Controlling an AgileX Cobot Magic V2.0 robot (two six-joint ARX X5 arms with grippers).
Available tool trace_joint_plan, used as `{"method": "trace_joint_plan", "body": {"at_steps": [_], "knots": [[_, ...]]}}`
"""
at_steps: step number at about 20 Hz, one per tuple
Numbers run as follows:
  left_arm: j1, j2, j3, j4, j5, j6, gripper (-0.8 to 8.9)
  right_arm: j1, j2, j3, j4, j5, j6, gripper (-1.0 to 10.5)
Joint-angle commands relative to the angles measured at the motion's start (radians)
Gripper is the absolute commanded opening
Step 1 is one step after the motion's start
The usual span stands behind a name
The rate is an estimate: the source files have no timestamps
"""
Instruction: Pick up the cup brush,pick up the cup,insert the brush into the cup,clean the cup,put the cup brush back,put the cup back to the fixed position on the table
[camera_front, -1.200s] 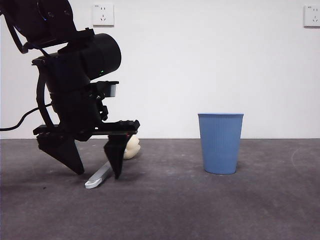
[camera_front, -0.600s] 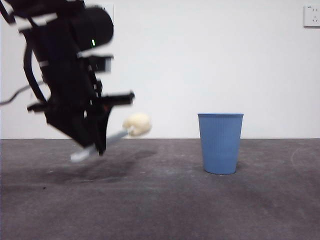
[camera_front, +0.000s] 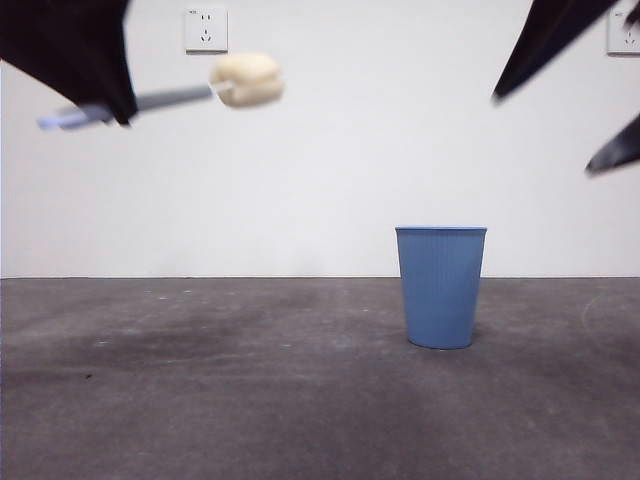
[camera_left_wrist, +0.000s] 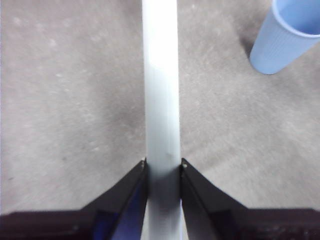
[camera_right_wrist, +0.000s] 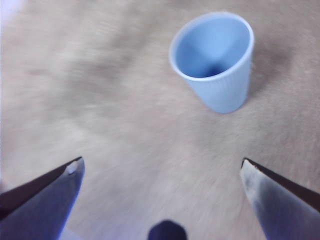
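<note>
- We see the cup (camera_front: 441, 287) as blue plastic, finely ribbed, with a dull sheen.
- We read the cup brush (camera_front: 175, 97) as a smooth grey handle and soft, porous sponge.
- We find the table (camera_front: 250, 400) matte, mottled, faintly scuffed.

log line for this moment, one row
left gripper: shut on brush, held high | right gripper: open, above cup | cup: upright on table, untouched | step: cup pickup next

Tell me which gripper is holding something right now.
The left gripper: its jaws clamp the cup brush handle, held high. The right gripper hangs wide open above the cup, holding nothing.
</note>
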Motion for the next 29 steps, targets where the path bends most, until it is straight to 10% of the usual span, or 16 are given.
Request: {"method": "trace_joint_plan", "body": {"at_steps": [1, 7, 29], "knots": [[0.002, -0.053, -0.003, -0.031, 0.0, 0.022, -0.08, 0.085, 0.039, -0.079, 0.163, 0.142, 0.053, 5.7], [0.002, -0.119, -0.003, -0.137, -0.002, 0.042, -0.08, 0.164, 0.218, -0.215, 0.469, 0.314, 0.02, 5.7], [0.0, -0.119, -0.003, -0.181, 0.047, 0.029, -0.08, 0.061, 0.814, -0.203, 1.358, 0.278, -0.082, 5.6]]}}
